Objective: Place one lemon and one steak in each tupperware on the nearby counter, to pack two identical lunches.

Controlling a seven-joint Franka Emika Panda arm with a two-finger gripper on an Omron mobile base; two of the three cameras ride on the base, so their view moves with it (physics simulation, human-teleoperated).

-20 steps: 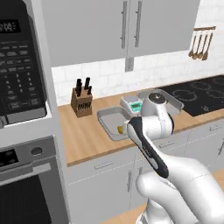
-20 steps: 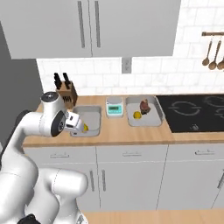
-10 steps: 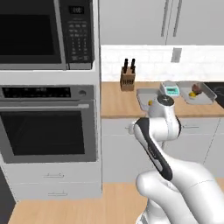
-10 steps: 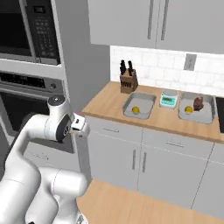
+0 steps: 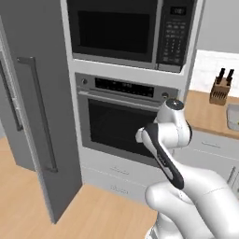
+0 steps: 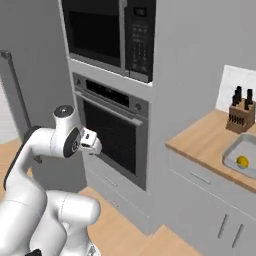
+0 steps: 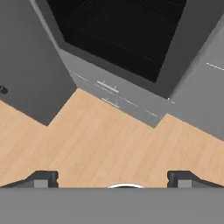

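Yellow and small, one lemon [image 6: 242, 161] lies in a grey tupperware [image 6: 231, 158] at the right edge of the right base view, its long axis running roughly left to right in that picture, though it is too small to tell which way its ends point. That tray sits on the light-brown wooden counter [image 6: 202, 141], with a knife block [image 6: 240, 116] near it toward the wall. In the left base view the same counter [image 5: 205, 113] and knife block [image 5: 220, 91] sit at the far right. The gripper [image 7: 112, 178] hangs over bare wood floor [image 7: 109, 140] in front of the wall oven [image 6: 112, 135], well apart from the counter, its dark fingertips [image 7: 43, 178] spread wide with nothing between them.
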